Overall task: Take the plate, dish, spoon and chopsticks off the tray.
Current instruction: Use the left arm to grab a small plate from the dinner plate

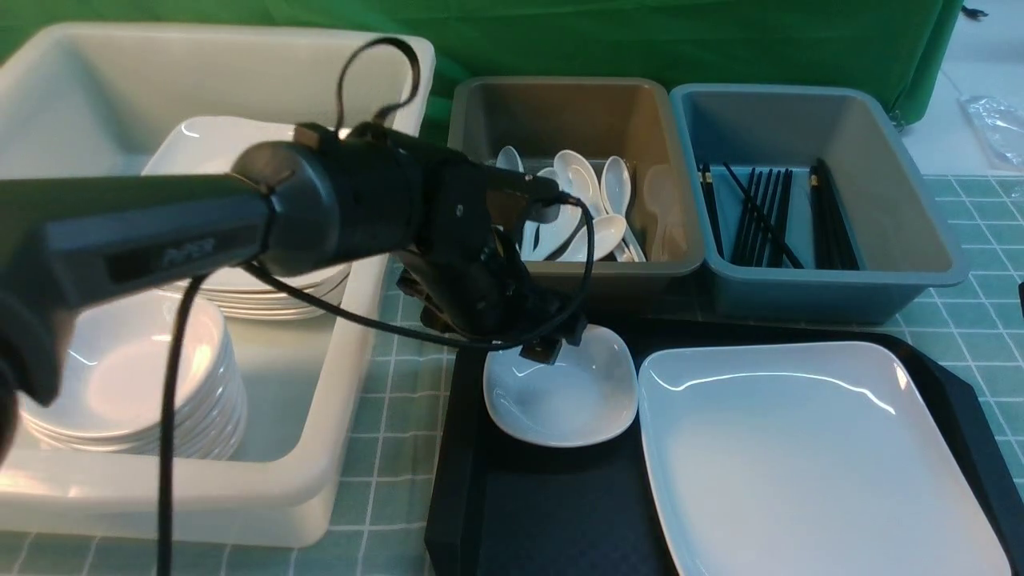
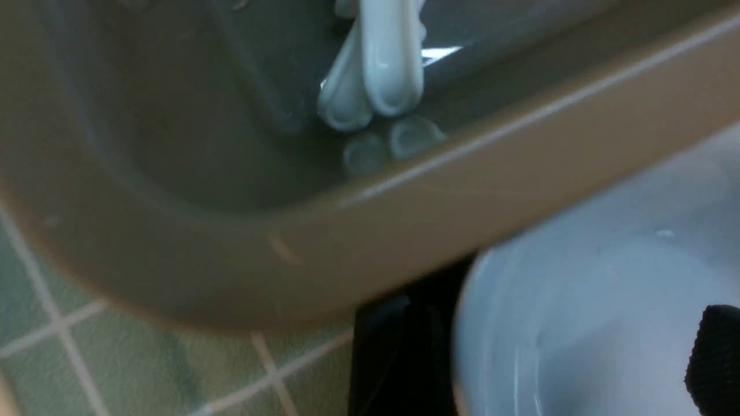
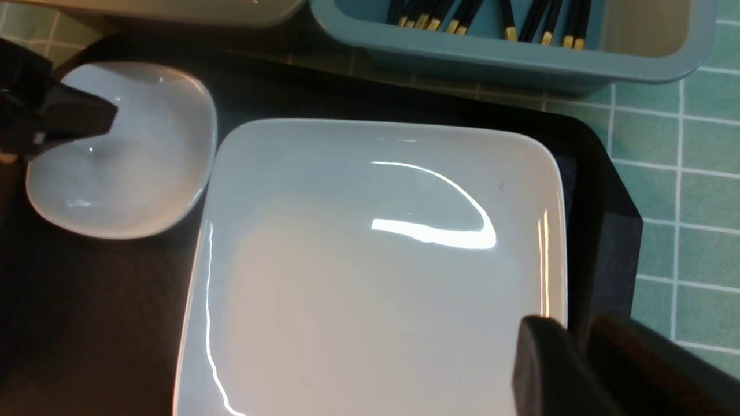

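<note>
Step in hand: dish (image 1: 560, 392). It sits on tray (image 1: 544, 512) just beside plate (image 1: 800, 456). Left gripper (image 1: 554, 342) hangs over the dish's far rim. It is wide open, and nothing shows as held. Next, you likely seat the jaws astride that rim, then squeeze and lift.

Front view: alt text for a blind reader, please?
The left gripper hangs over the far edge of a small white dish on a black tray, beside a large white plate. Behind, a grey tub holds spoons, a blue tub chopsticks.
</note>
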{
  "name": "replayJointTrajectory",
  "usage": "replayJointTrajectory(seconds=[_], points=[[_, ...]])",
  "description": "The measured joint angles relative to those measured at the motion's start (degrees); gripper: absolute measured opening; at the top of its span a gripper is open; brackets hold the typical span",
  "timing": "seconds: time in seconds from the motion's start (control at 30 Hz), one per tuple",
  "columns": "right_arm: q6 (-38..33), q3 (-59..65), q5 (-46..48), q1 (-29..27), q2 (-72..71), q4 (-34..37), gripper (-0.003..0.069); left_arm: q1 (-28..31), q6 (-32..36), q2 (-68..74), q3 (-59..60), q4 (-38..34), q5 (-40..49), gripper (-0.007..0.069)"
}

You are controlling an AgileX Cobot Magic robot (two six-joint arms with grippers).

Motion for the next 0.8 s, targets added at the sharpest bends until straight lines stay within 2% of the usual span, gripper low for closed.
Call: replayJointTrajectory(seconds=[0.3, 0.5, 0.63, 0.8], points=[[-0.02, 0.0, -0.67, 0.0, 0.0, 0.0, 0.0143, 0.0, 0.49, 2.09, -0.49, 0.38, -4.05, 0.0568], [-0.18, 0.0, -1.25, 0.0, 0.0, 0.0, 0.0148, -0.14, 0.71, 2.99, -0.62, -1.38, -3.07, 0.0554], [-0.23, 0.0, -1.47, 0.0, 0.0, 0.0, 0.015, -0.2, 0.89, 2.98, -0.62, -1.76, 0.13, 0.0494], [-0.25, 0.0, -1.87, 0.0, 0.0, 0.0, 0.0157, -0.2, 1.55, 2.98, -0.62, -2.36, 5.26, 0.0331]])
